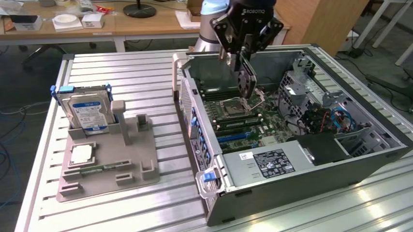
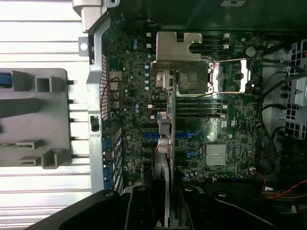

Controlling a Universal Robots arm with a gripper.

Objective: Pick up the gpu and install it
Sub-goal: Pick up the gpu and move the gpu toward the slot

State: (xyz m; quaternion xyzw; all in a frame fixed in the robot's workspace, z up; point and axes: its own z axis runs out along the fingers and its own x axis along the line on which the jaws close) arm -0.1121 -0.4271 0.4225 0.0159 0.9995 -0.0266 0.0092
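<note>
One gpu (image 1: 244, 81) hung over one motherboard (image 1: 248, 124).
The jaws were clamped on its upper edge above the one open case (image 1: 310, 181); one hard drive (image 1: 87, 112) stood apart on the table (image 1: 129, 67).

The one brand that reads is ROBOTIQ, in pale letters on the black body of the gripper (image 1: 240, 57). The hard drive (image 1: 87, 113), standing on the exterior view's left, carries a blue-and-white label with print too small to read. The power supply (image 1: 271, 164) at the near end of the computer case (image 1: 361, 162) bears a black label with white lines and a small white sticker; neither can be read.
</note>
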